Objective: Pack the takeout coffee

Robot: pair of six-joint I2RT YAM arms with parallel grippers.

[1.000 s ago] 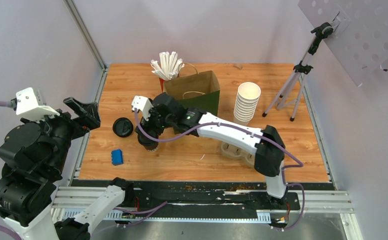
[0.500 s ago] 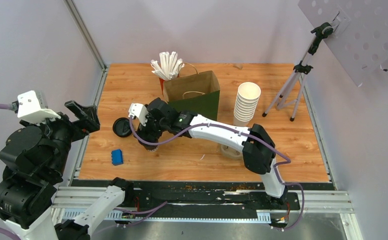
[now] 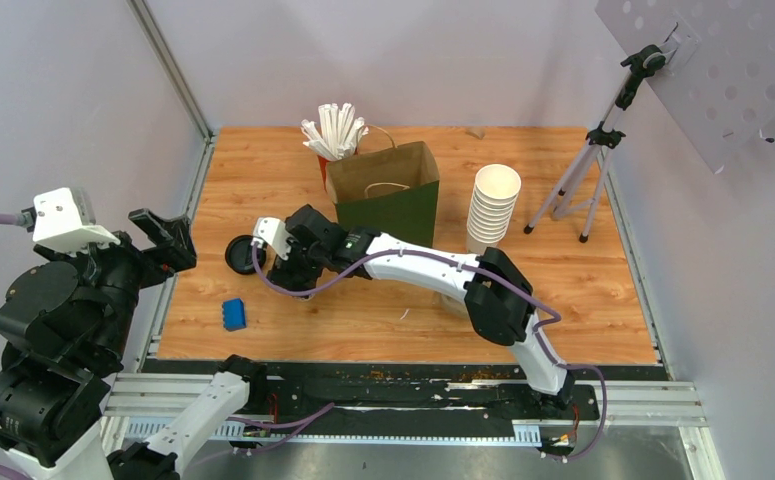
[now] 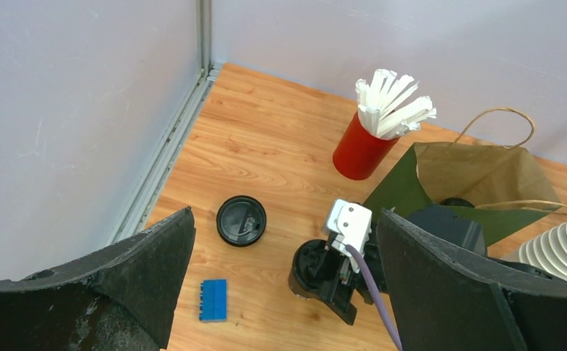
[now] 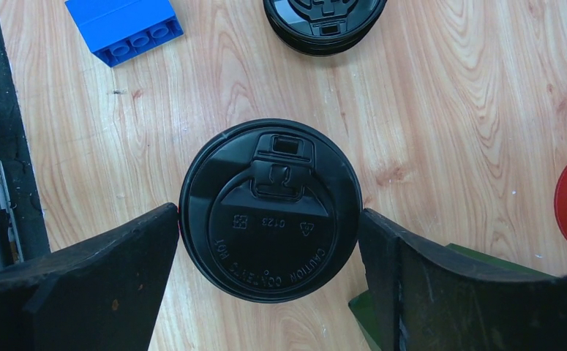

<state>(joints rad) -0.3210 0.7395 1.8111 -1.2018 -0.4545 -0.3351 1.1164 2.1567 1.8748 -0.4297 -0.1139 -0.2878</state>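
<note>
Your left arm sits folded up off the table's (image 3: 603,280) left edge, wrist raised and aimed in over the table. The left gripper (image 4: 284,213) has its fingers wide apart with nothing between them.

A blue brick (image 3: 233,314) lies near the near-left corner and carries no writing. A spare black lid (image 3: 244,254) lies flat near the left edge, beyond the brick.

Just right of that lid is the takeout coffee (image 5: 269,241), in the left half of the table and nearer you than the bag. Its black lid is embossed with "CAUTION" along the rim, upside down in the right wrist view. The words after it are "CONTENTS HOT" and a short code at the centre reads "0123".

Your right arm is bent at the elbow by the near edge. Its forearm stretches left across the table and the wrist points down at a slant. The right gripper (image 5: 268,213) is clamped on the coffee, one finger against each side of the lid rim. You can't tell whether the cup's base touches the table.

A red cup (image 4: 358,152) of white straws (image 4: 393,102) stands toward the far edge. A brown paper bag (image 3: 383,190) stands open just beside it, with no print legible. A stack of white cups (image 3: 491,205) is right of the bag. A tripod (image 3: 588,170) stands by the right edge.
</note>
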